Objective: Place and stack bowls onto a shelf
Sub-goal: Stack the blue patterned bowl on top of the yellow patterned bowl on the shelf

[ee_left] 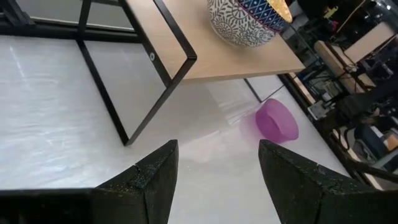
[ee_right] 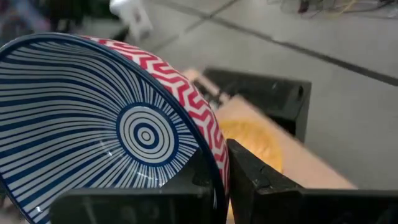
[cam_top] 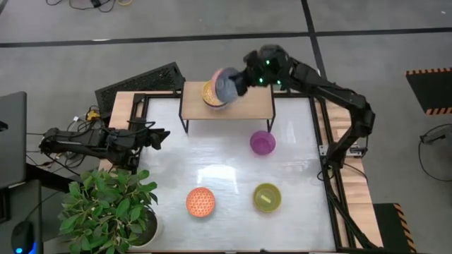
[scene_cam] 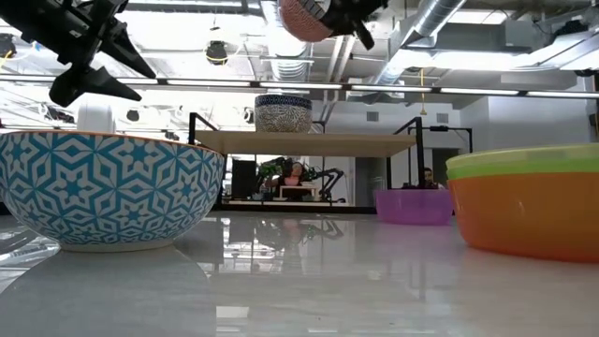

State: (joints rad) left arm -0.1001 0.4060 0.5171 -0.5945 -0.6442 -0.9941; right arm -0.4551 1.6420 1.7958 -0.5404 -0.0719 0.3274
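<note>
**Pink bowl held tilted over the shelf, ready to nest**

Your right gripper (cam_top: 236, 85) is clamped on the rim of the pink patterned bowl (cam_top: 224, 86), one finger inside and one outside, holding it tilted above the shelf (cam_top: 258, 107) near its left end. Directly beneath sits the blue-grey patterned bowl (ee_left: 245, 22) with a yellow inside, standing on the plank.

Your left gripper (cam_top: 161, 137) waits by the table's left edge with its jaws half open and nothing between them, pointed toward the shelf.

Still on the table (cam_top: 226, 169): the purple bowl (cam_top: 263, 142) just off the shelf's right front leg, the orange patterned bowl (cam_top: 200, 202) near the front edge, and the olive-yellow bowl (cam_top: 267, 197) to its right.

Judging by the glaze and thin rims, the patterned bowls are stiff, smooth and chip-prone. A rim pinch lets the bowl swing, so level it before you lower it, and release only once it seats. For the rest, take each at the rim, on the side facing the arm.

The right wrist view alone shows the grip: blue stripes inside the bowl, red chevrons outside, and the rim caught between the fingers. The low view shows what the overhead cannot, a clear gap between the held bowl and the one on the shelf. The left wrist view gives the shelf bowl's outer pattern and the plank's free space beside it.
</note>
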